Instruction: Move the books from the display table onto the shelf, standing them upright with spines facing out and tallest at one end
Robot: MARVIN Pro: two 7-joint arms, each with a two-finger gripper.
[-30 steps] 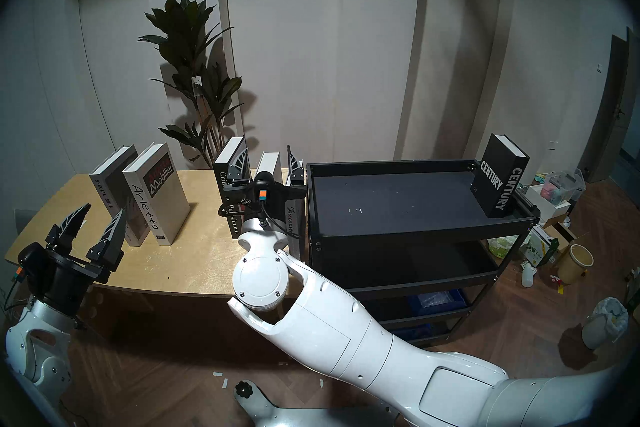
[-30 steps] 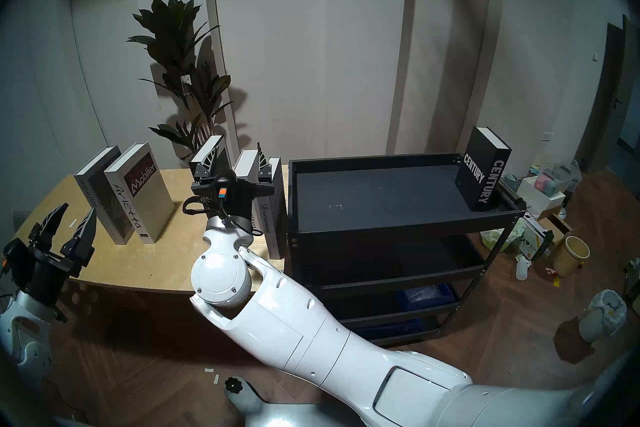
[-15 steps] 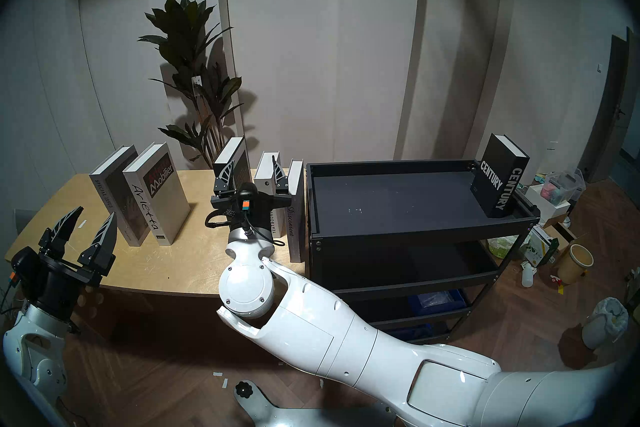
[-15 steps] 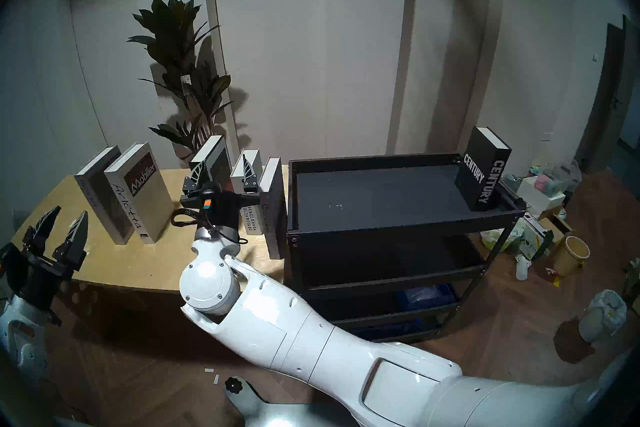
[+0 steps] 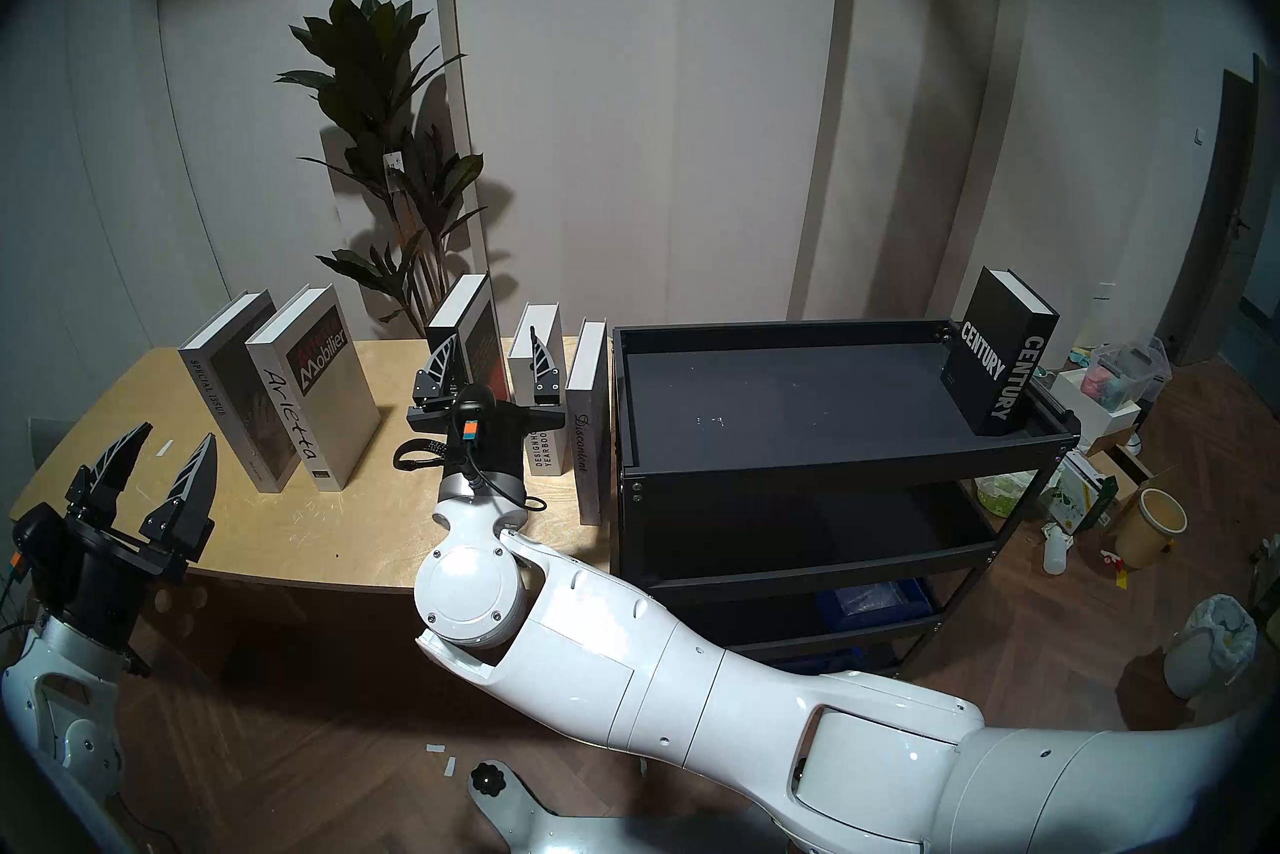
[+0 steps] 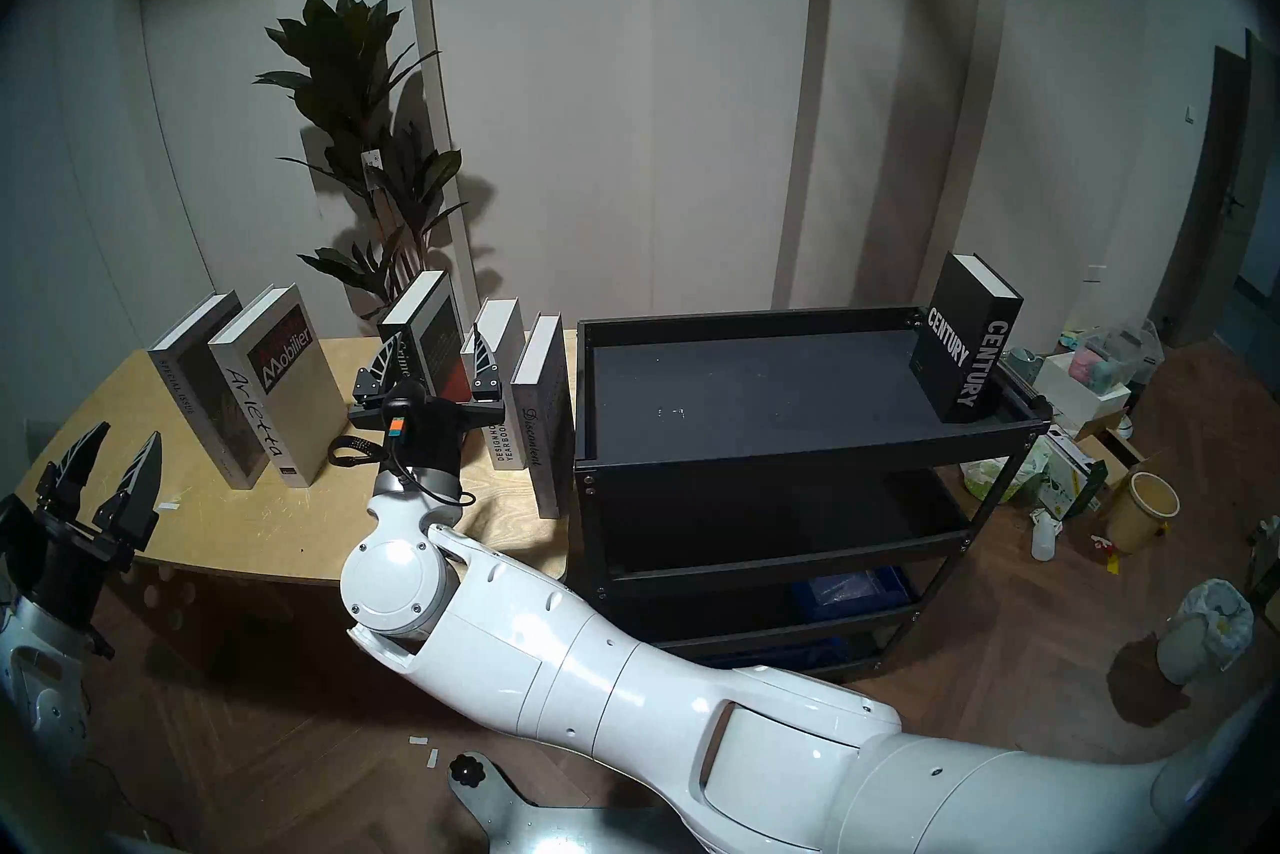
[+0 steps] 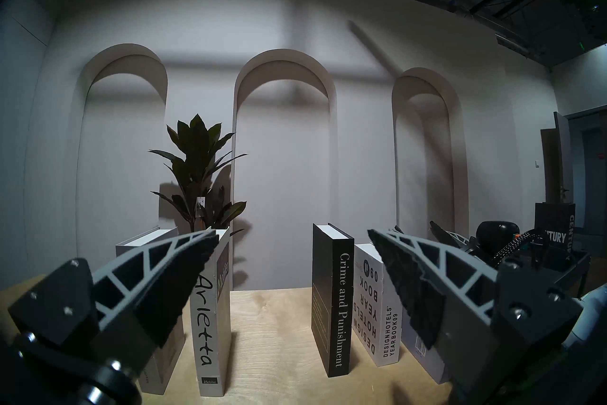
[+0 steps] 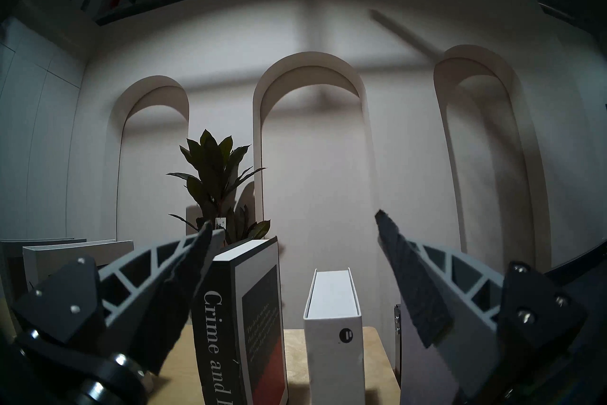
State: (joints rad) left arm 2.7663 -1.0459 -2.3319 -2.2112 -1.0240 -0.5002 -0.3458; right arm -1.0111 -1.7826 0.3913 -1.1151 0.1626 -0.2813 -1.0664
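Right hand [image 5: 487, 371], fingers spread wide, holding nothing, level with the book tops over the bench [image 5: 388, 527].
Ahead of it, between the fingers: black Crime and Punishment [image 8: 236, 322] toward its left finger, white Design Hotels Yearbook [image 8: 333, 328] toward its right; grey Discontent [image 5: 587, 437] just outside the right finger, beside the shelf [image 5: 831, 471]. CENTURY [image 5: 1004, 360] upright at the shelf's far end. Left hand [image 5: 163, 471] wide, empty; Arietta [image 7: 210, 322] and SPECIAL ISSUE [image 5: 221, 374] ahead of it.
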